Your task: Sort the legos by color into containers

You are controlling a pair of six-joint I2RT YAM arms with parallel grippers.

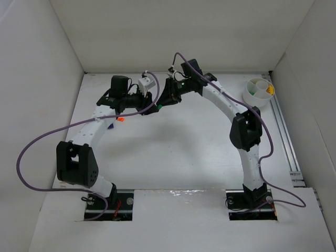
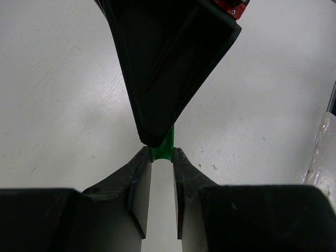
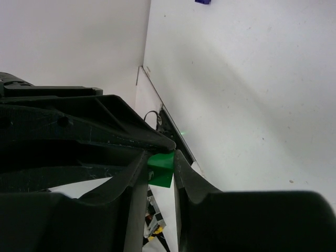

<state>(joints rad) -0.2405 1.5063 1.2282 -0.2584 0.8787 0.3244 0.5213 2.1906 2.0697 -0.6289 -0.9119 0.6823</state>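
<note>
A green lego (image 2: 161, 149) is pinched at the tips of my left gripper (image 2: 161, 155), which is shut on it. My right gripper (image 3: 160, 164) meets it from the other side, and its fingers also clamp the green lego (image 3: 161, 169). From above, both grippers touch at the back middle of the table, around the green lego (image 1: 158, 106). An orange lego (image 1: 120, 119) and a dark blue lego (image 1: 111, 126) lie beside the left arm. The white divided cup (image 1: 257, 90) stands at the back right, with a yellow piece (image 1: 270, 90) and a green piece (image 1: 252, 92) in separate wedges.
White walls enclose the table on three sides. A metal rail (image 1: 286, 136) runs along the right edge. Purple cables loop off both arms. The dark blue lego (image 3: 202, 1) shows at the top of the right wrist view.
</note>
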